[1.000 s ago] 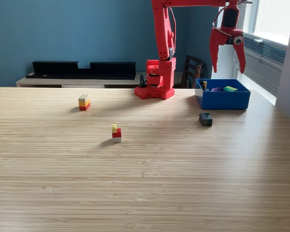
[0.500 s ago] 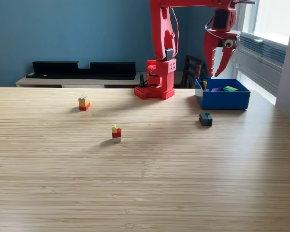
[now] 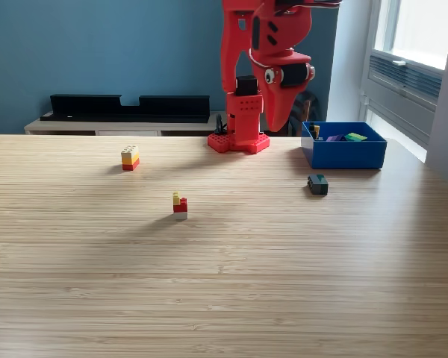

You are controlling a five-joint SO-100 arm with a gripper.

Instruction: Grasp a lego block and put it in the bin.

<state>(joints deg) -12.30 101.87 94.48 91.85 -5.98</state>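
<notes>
Sits on the wooden table (image 3: pixel 224 283) at the exterior view's right, the bright blue bin (image 3: pixel 344 153), open-topped and low-walled, with several small blocks inside: a yellow-and-dark piece (image 3: pixel 315 131) at its near-left corner, a purple one (image 3: pixel 334 138) and a green one (image 3: pixel 355 136) further right. Lies just in front of the bin, apart from its wall, a dark lego block (image 3: pixel 317 183) on the bare wood. Stands near the table's middle a small stack of lego (image 3: pixel 180 206), yellow over red over a pale base, well apart from the bin. Rests further back and toward the exterior view's left a second stack (image 3: pixel 130 157), pale top, yellow middle, red bottom. Rises from a red perforated base (image 3: pixel 238 141) at the table's far edge the red arm (image 3: pixel 237 45), its gripper (image 3: pixel 275 112) hanging in the air left of the bin and above the base, pointing downward, clear of every block. Seen almost edge-on, so jaws overlap and how far they are parted cannot be told; appears to hold nothing. Runs behind the table a low pale sideboard (image 3: pixel 97 125) carrying a long black object (image 3: pixel 127 106), against a blue wall (image 3: pixel 97 45), with a bright window (image 3: pixel 422 30) at the exterior view's right
</notes>
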